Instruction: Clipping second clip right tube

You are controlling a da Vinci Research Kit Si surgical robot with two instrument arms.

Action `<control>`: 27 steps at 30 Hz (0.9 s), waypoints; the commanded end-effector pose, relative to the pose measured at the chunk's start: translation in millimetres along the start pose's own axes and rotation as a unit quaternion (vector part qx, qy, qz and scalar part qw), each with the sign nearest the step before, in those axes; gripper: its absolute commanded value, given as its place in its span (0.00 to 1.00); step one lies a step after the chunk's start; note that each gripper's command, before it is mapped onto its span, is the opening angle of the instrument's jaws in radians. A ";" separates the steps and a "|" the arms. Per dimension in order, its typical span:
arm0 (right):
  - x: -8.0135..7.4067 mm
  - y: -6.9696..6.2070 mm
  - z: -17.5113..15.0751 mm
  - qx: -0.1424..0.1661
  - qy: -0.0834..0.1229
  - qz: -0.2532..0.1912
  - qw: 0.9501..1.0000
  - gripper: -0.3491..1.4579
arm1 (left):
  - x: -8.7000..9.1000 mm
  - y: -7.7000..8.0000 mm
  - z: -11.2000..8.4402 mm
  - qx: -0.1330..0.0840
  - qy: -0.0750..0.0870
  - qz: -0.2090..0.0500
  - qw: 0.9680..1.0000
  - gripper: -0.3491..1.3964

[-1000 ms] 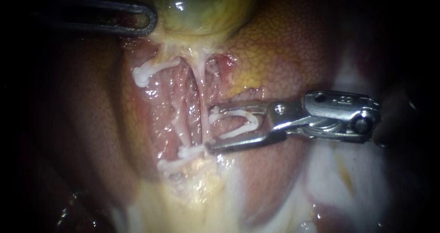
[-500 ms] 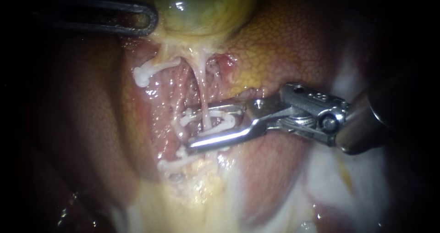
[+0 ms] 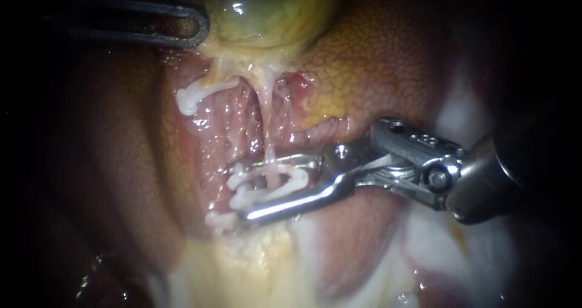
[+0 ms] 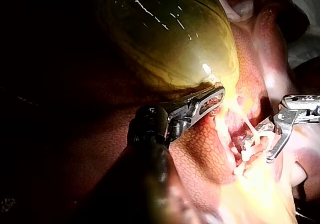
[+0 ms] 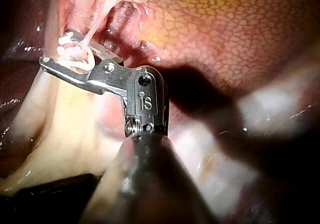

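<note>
Our right tool (image 3: 240,191) has slid further across and lower than half a second ago. Its jaws stand apart, holding a white clip (image 3: 290,184) astride the right tube (image 3: 267,132), below the gallbladder (image 3: 273,11).

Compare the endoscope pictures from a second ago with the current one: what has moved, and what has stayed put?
The right instrument advanced leftward and slightly down; its tool, carrying an open clip, now straddles the right tube rather than just reaching it. Nothing was let go. The left instrument by the gallbladder and the upper clip stayed put.
</note>
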 end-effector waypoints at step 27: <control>-0.2 0.2 0.1 -0.001 0.002 0.032 0.999 0.00 | 0.0 -0.1 0.0 0.000 0.000 0.000 1.000 0.00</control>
